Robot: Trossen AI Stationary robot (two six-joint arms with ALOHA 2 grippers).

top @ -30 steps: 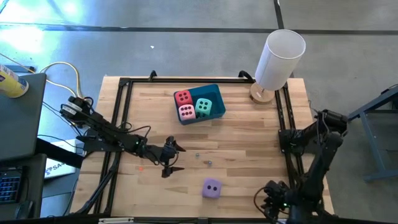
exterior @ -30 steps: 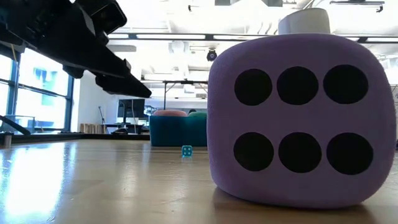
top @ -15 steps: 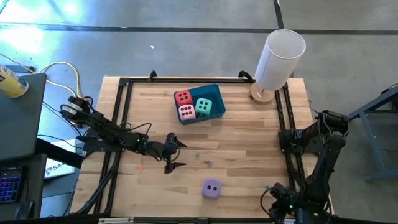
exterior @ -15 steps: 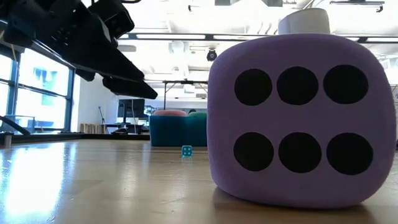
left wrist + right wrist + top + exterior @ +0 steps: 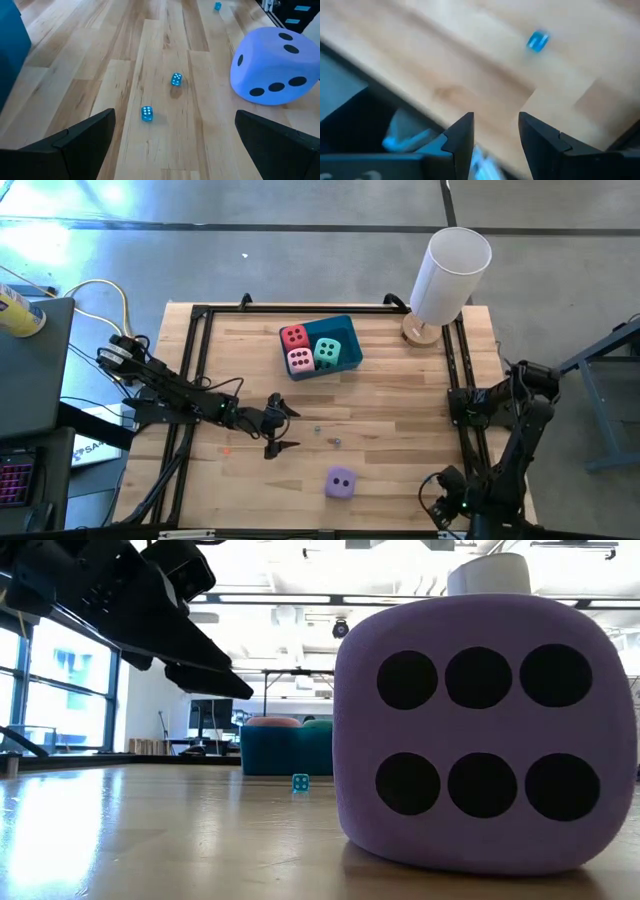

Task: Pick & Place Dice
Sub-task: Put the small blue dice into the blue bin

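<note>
The purple die [image 5: 341,482] rests on one face on the wooden table near its near edge; it fills the low view [image 5: 485,730] and shows in the left wrist view [image 5: 275,65]. The red [image 5: 294,336], pink [image 5: 299,360] and teal-green [image 5: 327,353] dice sit inside the blue bin [image 5: 345,330]. My left gripper [image 5: 284,430] hovers open above the table's middle, left of and beyond the purple die [image 5: 175,114]. My right gripper [image 5: 443,502] is moving at the near right corner, its fingers a little apart [image 5: 495,122].
Tiny blue dice lie on the table between the left gripper and the purple die [image 5: 176,79] [image 5: 146,113], and another one lies under the right gripper [image 5: 537,41]. A white cylinder on a wooden base [image 5: 450,270] stands at the far right corner. Black rails [image 5: 190,360] frame the table.
My left gripper has moved a little toward the table's far edge, staying open, then stopped. My right arm has shifted slightly at the near right corner. The dice have not moved.
</note>
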